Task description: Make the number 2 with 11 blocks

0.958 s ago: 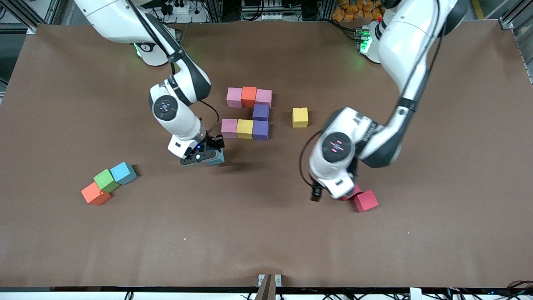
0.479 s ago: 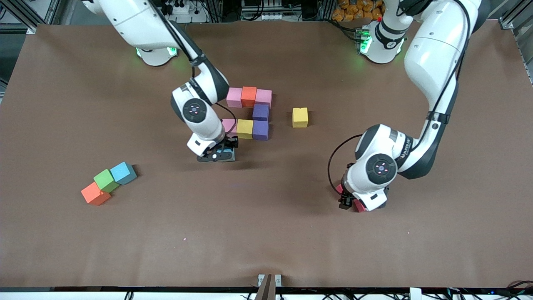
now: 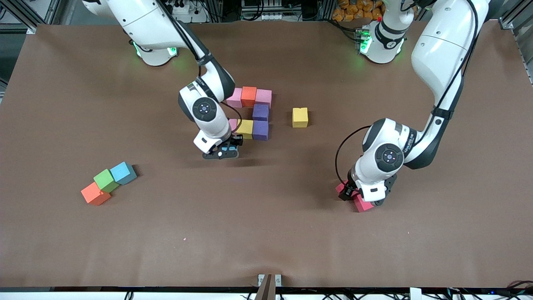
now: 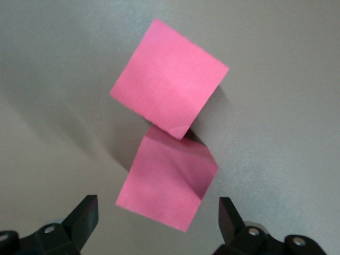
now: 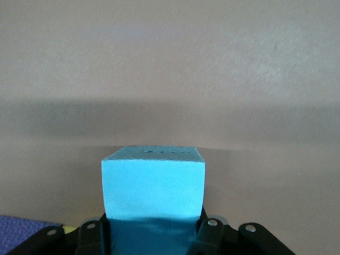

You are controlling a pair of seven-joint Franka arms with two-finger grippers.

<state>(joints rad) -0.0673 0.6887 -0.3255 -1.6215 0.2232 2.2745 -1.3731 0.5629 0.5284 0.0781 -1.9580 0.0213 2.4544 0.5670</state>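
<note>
Two red blocks: they lie on the surface (image 3: 266, 241) nearest the front camera, toward the left arm's end, touching corner to corner (image 4: 169, 76) (image 4: 167, 183).
Left end effector (image 3: 359, 199): low over those red blocks, fingers (image 4: 81, 218) apart on either side of one block, not touching it.
Loose group: orange cube (image 3: 95, 194), green cube (image 3: 105, 180) and light blue cube (image 3: 123, 173) sit touching in a line toward the right arm's end.
Right end effector (image 3: 225, 151): clamped on a light blue block (image 5: 153, 187), held just over the surface beside the partial number 2 (image 3: 250, 113).
Partial number 2: pink, orange, pink in the farthest row, a purple below, then a row of what looks like pink (mostly hidden), yellow, purple.
Lone yellow block (image 3: 300, 117): beside the figure, apart from it.
</note>
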